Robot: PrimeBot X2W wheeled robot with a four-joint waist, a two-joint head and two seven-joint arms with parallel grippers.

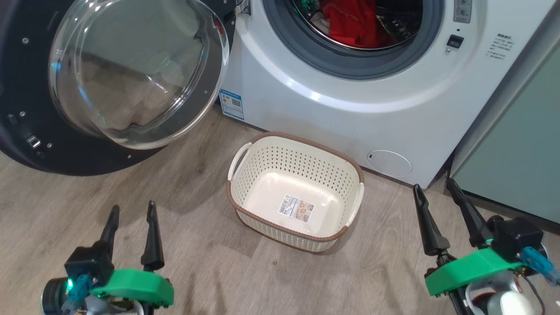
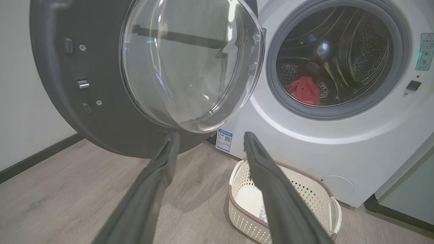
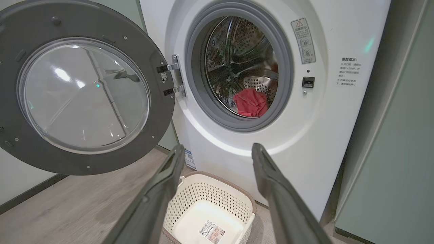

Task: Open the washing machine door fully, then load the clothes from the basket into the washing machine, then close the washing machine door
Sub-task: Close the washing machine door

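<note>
The washing machine (image 1: 393, 109) (image 2: 339, 145) (image 3: 322, 135) stands ahead with its door (image 1: 26, 109) (image 2: 61, 101) (image 3: 162, 112) swung wide open to the left. Red clothes (image 1: 354, 22) (image 2: 303, 89) (image 3: 251, 101) lie inside the steel drum. The cream basket (image 1: 350, 175) (image 2: 315, 196) (image 3: 190, 200) sits on the floor before the machine, with just a label sticker inside. My left gripper (image 1: 133, 209) (image 2: 208, 137) hovers open low at the left, short of the door. My right gripper (image 1: 434, 185) (image 3: 217, 149) is open at the right of the basket, holding nothing.
A pale green cabinet (image 1: 516, 148) (image 3: 396, 152) stands right of the machine. A white wall with dark skirting (image 2: 37, 156) lies behind the open door. Wood-look floor (image 1: 218, 267) spreads around the basket.
</note>
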